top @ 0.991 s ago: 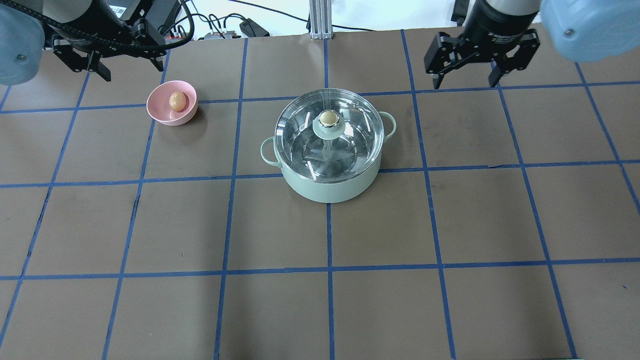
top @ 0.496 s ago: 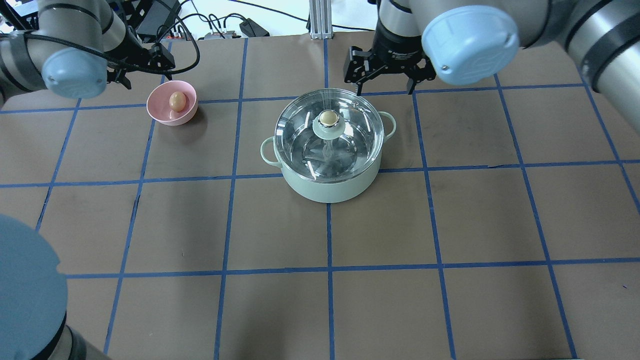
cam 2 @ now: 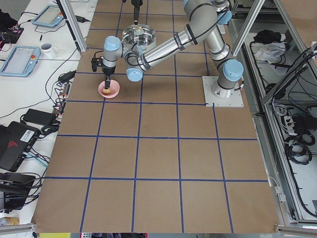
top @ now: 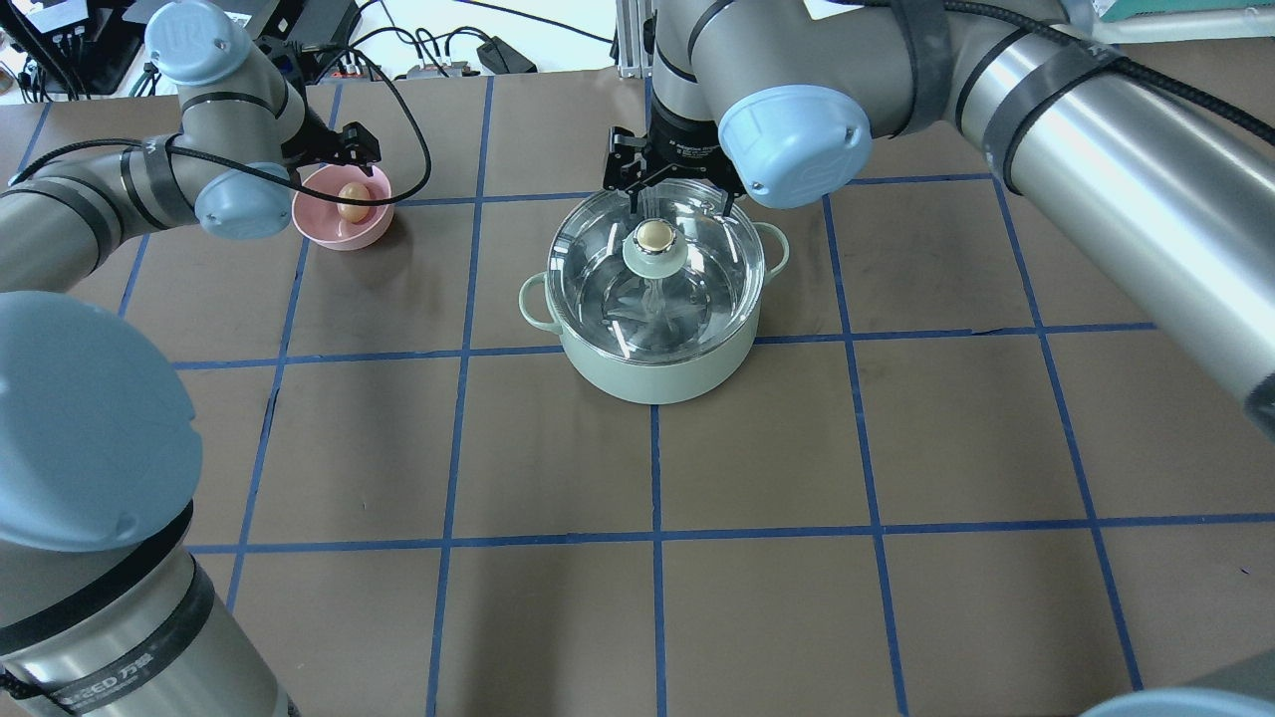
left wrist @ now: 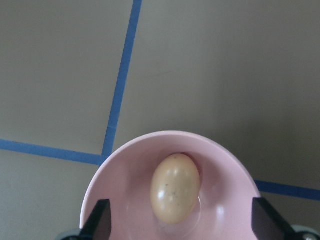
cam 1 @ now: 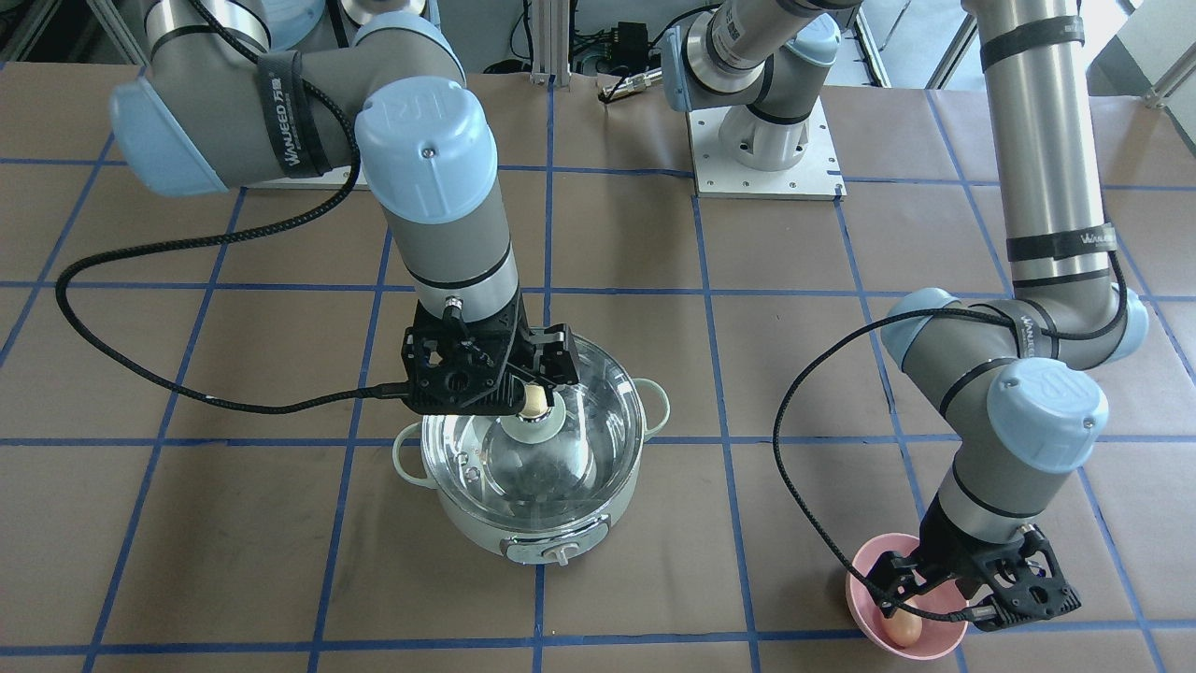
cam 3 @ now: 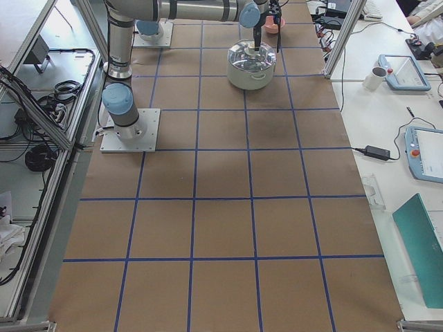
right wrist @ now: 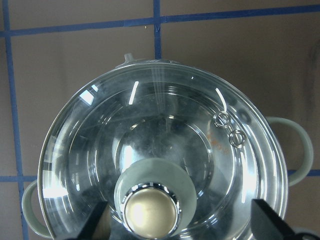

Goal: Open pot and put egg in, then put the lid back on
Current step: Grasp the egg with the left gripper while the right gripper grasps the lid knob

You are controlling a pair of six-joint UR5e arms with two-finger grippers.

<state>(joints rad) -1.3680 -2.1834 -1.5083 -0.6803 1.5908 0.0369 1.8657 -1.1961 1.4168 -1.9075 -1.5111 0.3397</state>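
Observation:
The mint-green pot (top: 652,373) stands mid-table with the glass lid (top: 697,289) on it; the beige knob (top: 654,235) points up. My right gripper (cam 1: 533,388) is open just above the lid. In the right wrist view its fingertips (right wrist: 97,220) stand either side of the knob (right wrist: 150,212), apart from it. The brown egg (top: 352,201) lies in a pink bowl (top: 329,234). My left gripper (cam 1: 948,612) is open over the bowl. In the left wrist view its fingertips (left wrist: 100,220) flank the egg (left wrist: 175,187) without touching it.
The table is brown with a blue tape grid. The robot's base plate (cam 1: 766,140) sits at the table's robot side. Cables and power bricks (top: 478,50) lie past the far edge. The pot's panel knob (cam 1: 559,556) faces the operators' side.
My right gripper has swung in from the far right to above the lid knob. My left gripper has moved right and down over the pink bowl. Pot, lid and egg have not moved.

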